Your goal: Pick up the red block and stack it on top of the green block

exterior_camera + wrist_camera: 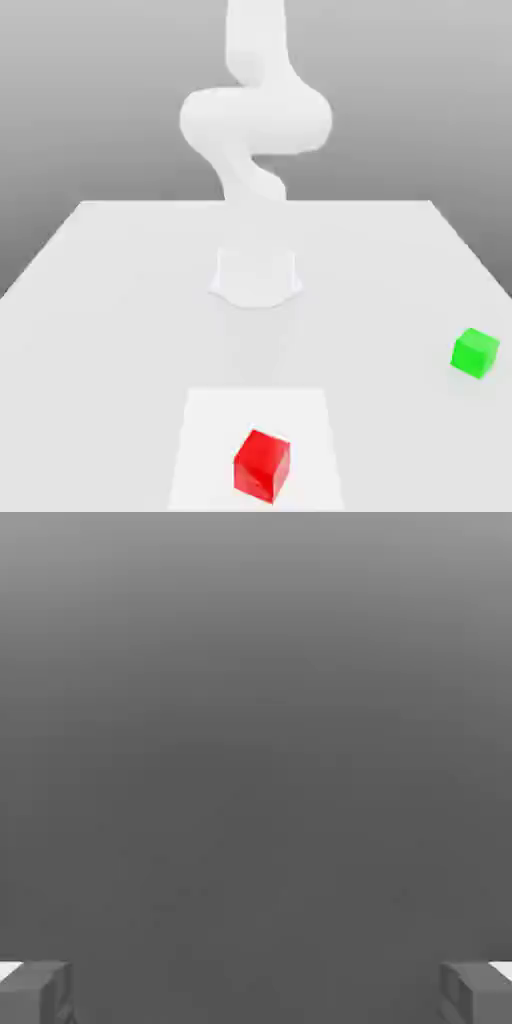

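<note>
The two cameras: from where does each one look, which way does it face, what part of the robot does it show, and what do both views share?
Exterior view: sits off the arm, raised above the white table, facing the white arm at the far side; the red block lies nearest, the green block toward the exterior view's right.
Hand view: sits on the hand, facing plain grey background; the two fingertips of the pincer stand far apart, nothing between them.
Shared: nothing I can match between them; neither block appears between the fingertips.

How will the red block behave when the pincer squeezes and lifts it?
The red block is a plain cube resting flat, so it probably won't roll or tip. Its smooth faces may slip in a light grip. It looks rigid.
</note>
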